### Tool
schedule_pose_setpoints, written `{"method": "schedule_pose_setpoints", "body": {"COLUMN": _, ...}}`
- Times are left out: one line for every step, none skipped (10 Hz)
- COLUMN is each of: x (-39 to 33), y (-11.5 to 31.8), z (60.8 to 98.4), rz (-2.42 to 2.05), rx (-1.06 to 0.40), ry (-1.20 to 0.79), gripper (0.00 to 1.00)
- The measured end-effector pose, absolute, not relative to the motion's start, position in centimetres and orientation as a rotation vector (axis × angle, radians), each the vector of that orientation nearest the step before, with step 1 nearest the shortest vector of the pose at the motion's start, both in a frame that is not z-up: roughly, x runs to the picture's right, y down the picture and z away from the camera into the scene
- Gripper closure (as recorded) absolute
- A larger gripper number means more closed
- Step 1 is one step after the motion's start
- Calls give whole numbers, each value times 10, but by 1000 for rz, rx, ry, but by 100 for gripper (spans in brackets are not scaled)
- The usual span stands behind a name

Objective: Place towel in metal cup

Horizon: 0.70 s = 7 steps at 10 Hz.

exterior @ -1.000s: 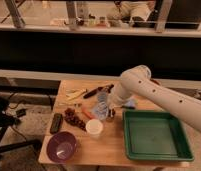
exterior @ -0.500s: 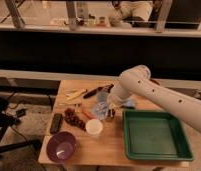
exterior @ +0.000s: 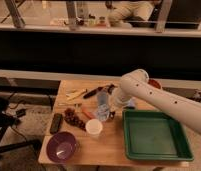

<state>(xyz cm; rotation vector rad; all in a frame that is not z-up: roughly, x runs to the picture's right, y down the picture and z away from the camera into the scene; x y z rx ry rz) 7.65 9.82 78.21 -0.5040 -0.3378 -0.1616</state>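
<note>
A pale bluish towel [exterior: 102,98] shows at the middle of the wooden table [exterior: 114,147], just left of my arm's end. Right below it stands a greyish metal cup [exterior: 101,114]; I cannot tell whether the towel touches it. My gripper [exterior: 113,109] hangs down from the white arm [exterior: 144,92] that reaches in from the right. It sits close against the towel and cup on their right side, and part of it is hidden by the arm.
A green tray [exterior: 154,137] lies at the right front. A white paper cup [exterior: 94,127], dark grapes [exterior: 74,118], a black flat object [exterior: 56,122] and a purple bowl [exterior: 61,146] lie to the left and front. Utensils [exterior: 76,94] lie at the back left.
</note>
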Motion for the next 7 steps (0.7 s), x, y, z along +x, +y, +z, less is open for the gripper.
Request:
{"method": "schedule_pose_setpoints", "body": {"x": 76, "y": 98, "z": 785, "rz": -162, "rx": -502, "ry": -333, "gripper": 84}}
{"method": "schedule_pose_setpoints", "body": {"x": 76, "y": 96, "z": 788, "rz": -163, "rx": -498, "ry": -329, "gripper": 84}}
{"method": "schedule_pose_setpoints", "body": {"x": 76, "y": 94, "z": 792, "rz": -167, "rx": -493, "ry": -324, "gripper": 84}}
{"method": "schedule_pose_setpoints", "body": {"x": 76, "y": 95, "z": 796, "rz": -174, "rx": -492, "ry": -319, "gripper": 84}}
{"method": "schedule_pose_setpoints", "body": {"x": 74, "y": 96, "z": 799, "rz": -179, "rx": -493, "ry": -317, "gripper": 84}}
{"method": "schedule_pose_setpoints", "body": {"x": 72, "y": 97, "z": 801, "rz": -184, "rx": -495, "ry": -316, "gripper": 84}}
{"method": "schedule_pose_setpoints", "body": {"x": 73, "y": 98, "z": 806, "rz": -187, "rx": -496, "ry": -310, "gripper": 84}}
